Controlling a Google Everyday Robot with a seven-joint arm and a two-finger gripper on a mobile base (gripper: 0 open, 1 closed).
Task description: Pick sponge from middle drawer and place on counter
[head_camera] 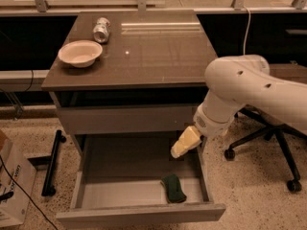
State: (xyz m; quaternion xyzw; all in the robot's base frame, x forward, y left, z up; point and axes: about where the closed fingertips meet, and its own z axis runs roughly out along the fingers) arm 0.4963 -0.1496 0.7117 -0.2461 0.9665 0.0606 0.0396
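The dark green sponge lies on the floor of the open middle drawer, near its front right corner. The counter is the brown-grey top of the grey cabinet above it. My gripper, pale yellow, hangs from the white arm at the right. It sits over the drawer's right rear part, just under the upper drawer front. It is above and slightly behind the sponge, apart from it.
A pale bowl and a tipped metal can sit on the counter's left side. An office chair stands right of the cabinet. A cardboard box and a black bar are on the floor at left.
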